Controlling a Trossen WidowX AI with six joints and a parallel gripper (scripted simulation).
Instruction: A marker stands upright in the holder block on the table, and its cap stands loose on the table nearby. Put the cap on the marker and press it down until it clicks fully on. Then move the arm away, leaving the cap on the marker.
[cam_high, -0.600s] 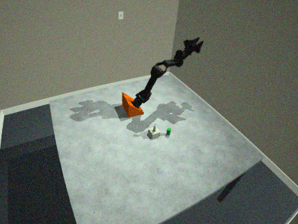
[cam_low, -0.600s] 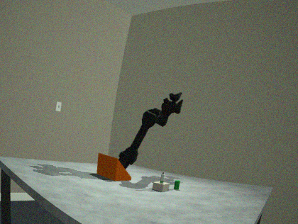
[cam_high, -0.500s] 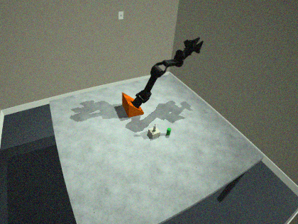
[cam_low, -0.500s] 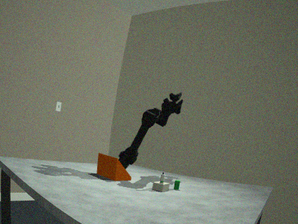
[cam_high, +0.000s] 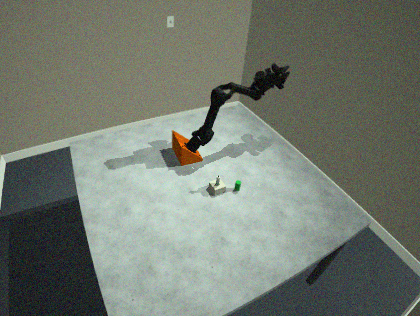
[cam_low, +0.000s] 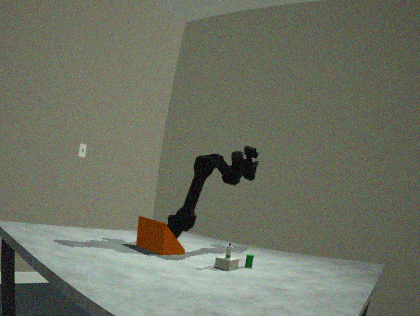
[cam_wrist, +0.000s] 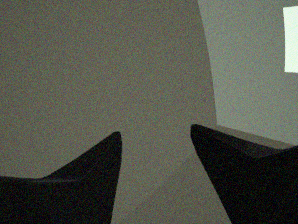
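Observation:
A small pale holder block (cam_high: 217, 188) (cam_low: 226, 263) sits on the table, with the marker (cam_high: 218, 181) (cam_low: 229, 251) upright in it, its narrow dark tip up and bare. The green cap (cam_high: 237, 185) (cam_low: 249, 261) stands upright on the table beside the block, to its right in the top and exterior views, apart from it. My gripper (cam_high: 287, 74) (cam_low: 257, 161) (cam_wrist: 156, 134) is held high above the table, well above the cap and marker. Its fingers stand apart with nothing between them. The wrist view shows only walls past the fingers, with neither cap nor marker.
The orange wedge-shaped base (cam_high: 184, 151) (cam_low: 159, 239) of the arm stands on the table (cam_high: 165, 240) (cam_low: 150, 280), behind and left of the holder block in the top and exterior views. The arm rises from it. Shadows of the arm lie across the table near the base.

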